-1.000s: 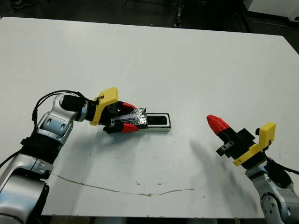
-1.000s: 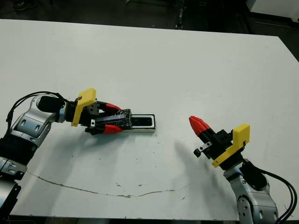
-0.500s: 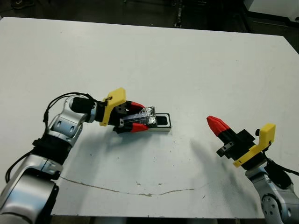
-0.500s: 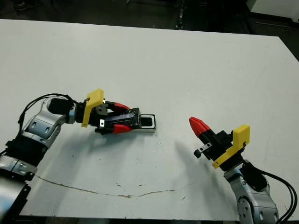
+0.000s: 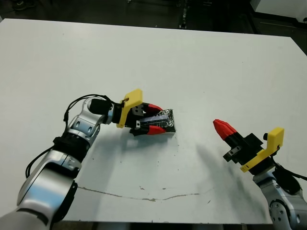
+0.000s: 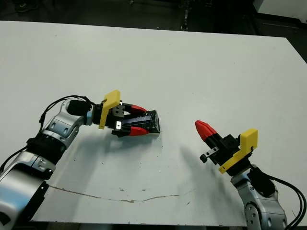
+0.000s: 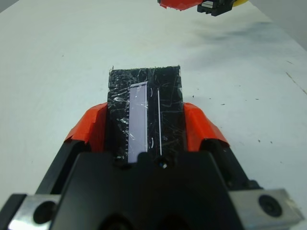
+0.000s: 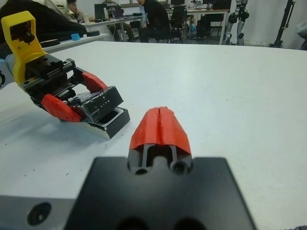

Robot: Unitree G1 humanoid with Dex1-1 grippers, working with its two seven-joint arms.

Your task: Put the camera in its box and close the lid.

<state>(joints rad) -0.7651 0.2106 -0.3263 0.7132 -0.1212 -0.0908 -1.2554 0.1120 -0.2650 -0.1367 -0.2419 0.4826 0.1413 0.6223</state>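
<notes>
My left gripper [image 5: 156, 119] is shut on the lid [image 5: 164, 116], a crinkly black panel, gripping it by its long edges. The lid [image 7: 144, 96] lies tilted over the box [image 8: 103, 132], covering nearly all of it; its far end stays lifted off the rim. Under that lifted end a dark shape, the camera [image 8: 112, 116], shows inside the box. A strip of the box's side [image 5: 167, 133] shows below the lid. My right gripper [image 5: 221, 127] is shut and holds nothing, raised above the table to the right of the box.
A thin brown scratch [image 5: 144, 197] runs along the table near its front edge. Beyond the table's far edge, the right wrist view shows desks and seated people [image 8: 156, 19]. The left gripper's yellow bracket [image 8: 19, 36] stands above its body.
My left gripper has carried the lid to the right, from beside the box to over it, and the camera is now almost covered. The right arm has stayed still.
</notes>
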